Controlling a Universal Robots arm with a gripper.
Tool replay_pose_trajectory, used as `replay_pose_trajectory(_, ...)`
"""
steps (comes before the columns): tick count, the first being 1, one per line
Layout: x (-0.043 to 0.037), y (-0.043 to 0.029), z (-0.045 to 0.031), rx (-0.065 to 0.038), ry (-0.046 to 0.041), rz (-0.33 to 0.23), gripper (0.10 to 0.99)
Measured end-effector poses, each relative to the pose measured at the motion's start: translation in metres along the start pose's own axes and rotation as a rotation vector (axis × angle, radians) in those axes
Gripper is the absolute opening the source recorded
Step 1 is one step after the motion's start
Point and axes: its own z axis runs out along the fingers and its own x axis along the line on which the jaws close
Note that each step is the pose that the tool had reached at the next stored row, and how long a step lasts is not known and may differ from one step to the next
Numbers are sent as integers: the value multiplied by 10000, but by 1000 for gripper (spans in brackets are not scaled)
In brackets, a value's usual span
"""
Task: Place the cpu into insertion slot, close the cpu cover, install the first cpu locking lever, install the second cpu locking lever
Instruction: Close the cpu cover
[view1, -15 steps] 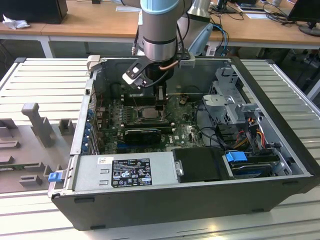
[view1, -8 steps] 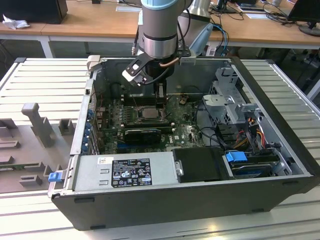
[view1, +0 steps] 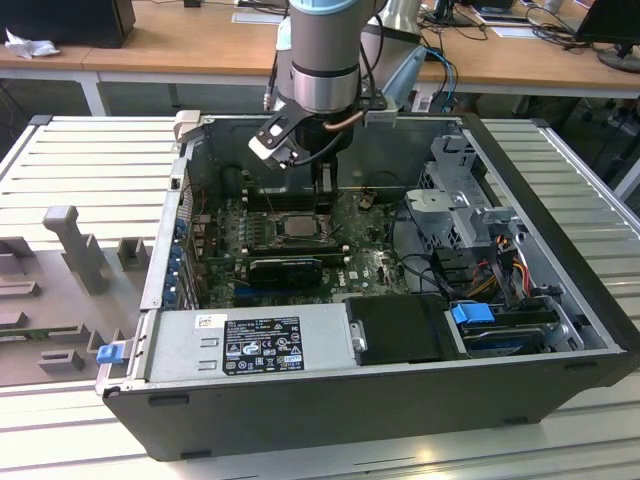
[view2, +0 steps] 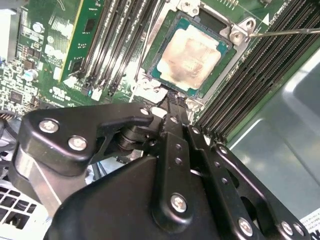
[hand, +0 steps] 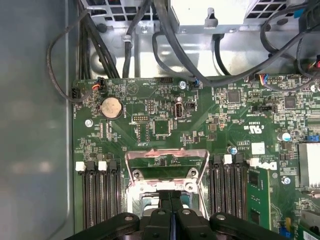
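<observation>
While the arm reaches down into the open computer case (view1: 400, 400), the gripper (hand: 170, 202) hangs low over the motherboard with its fingers pressed together and nothing visible between them. The cpu (view2: 192, 55) already sits flat in the insertion slot (view2: 210, 19), and the green rim around its smudged metal top is uncovered. In the first wrist view the cpu cover (hand: 167, 151) looks tipped up just beyond the fingertips, with board showing through its window. A thin locking lever (view2: 285, 31) juts out sideways over the black memory slots (view2: 260, 70).
</observation>
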Motion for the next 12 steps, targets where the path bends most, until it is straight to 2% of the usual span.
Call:
replay_pose_trajectory(2,0,3,-45,0,0,0,106)
replay_pose_trajectory(4,-1,9,-135,0,0,0,106)
replay_pose_trajectory(12,-2,19,-291,-1,0,0,106)
